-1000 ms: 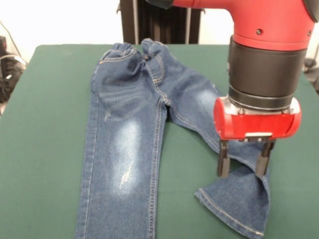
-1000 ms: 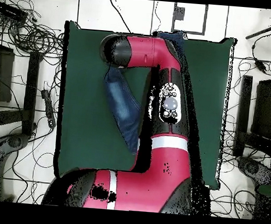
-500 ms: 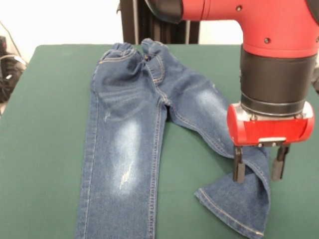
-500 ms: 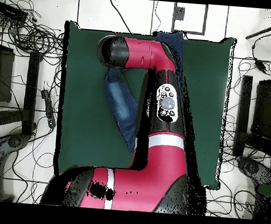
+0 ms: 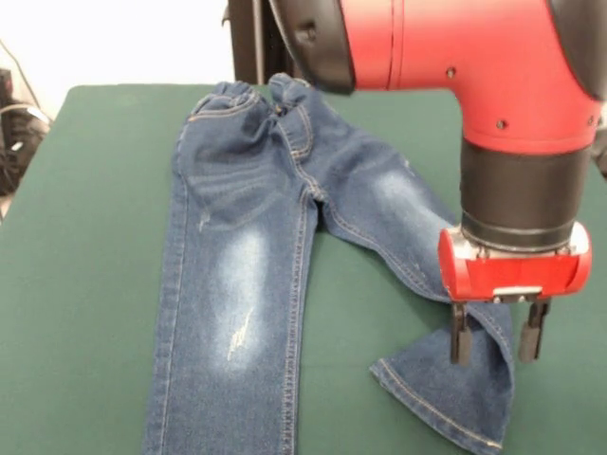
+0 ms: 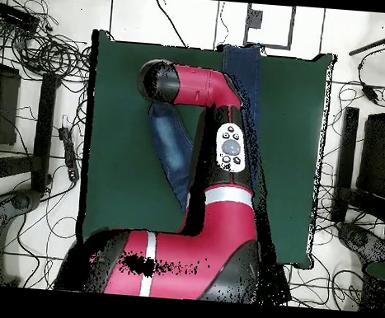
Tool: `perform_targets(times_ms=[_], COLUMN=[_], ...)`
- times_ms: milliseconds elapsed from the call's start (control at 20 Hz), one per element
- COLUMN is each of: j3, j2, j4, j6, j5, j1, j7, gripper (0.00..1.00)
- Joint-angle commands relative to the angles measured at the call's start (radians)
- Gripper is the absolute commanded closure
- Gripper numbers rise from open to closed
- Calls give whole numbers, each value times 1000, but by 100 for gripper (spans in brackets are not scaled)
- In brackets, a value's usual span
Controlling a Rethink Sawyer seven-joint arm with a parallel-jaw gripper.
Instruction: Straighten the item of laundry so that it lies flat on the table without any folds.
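The blue denim jeans (image 5: 247,256) lie on the green table (image 5: 85,284), waist at the far side. One leg runs straight toward the near edge. The other leg runs out diagonally, and its lower end (image 5: 446,384) is folded back on itself. My gripper (image 5: 494,353) is open and points straight down, its two fingers standing either side of the fold's top edge, close above the cloth. In the overhead view the arm covers the gripper; parts of the jeans (image 6: 170,147) show on the table (image 6: 118,143).
The black pedestal (image 5: 303,43) stands behind the table's far edge. Cables and equipment (image 6: 39,46) lie on the floor round the table. The jeans' straight leg runs past the near edge of the front view.
My gripper has moved to the right in the front view and lower, down to the folded leg end. It stays open. The jeans have not moved.
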Motion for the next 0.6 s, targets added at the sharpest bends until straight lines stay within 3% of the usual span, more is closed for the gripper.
perform_targets(times_ms=[50,600], j3=[-23,-122], j2=[123,213], j4=[148,95], j6=[-114,-150], j5=[56,142], j1=[81,176], j7=[357,377], gripper=[0,0])
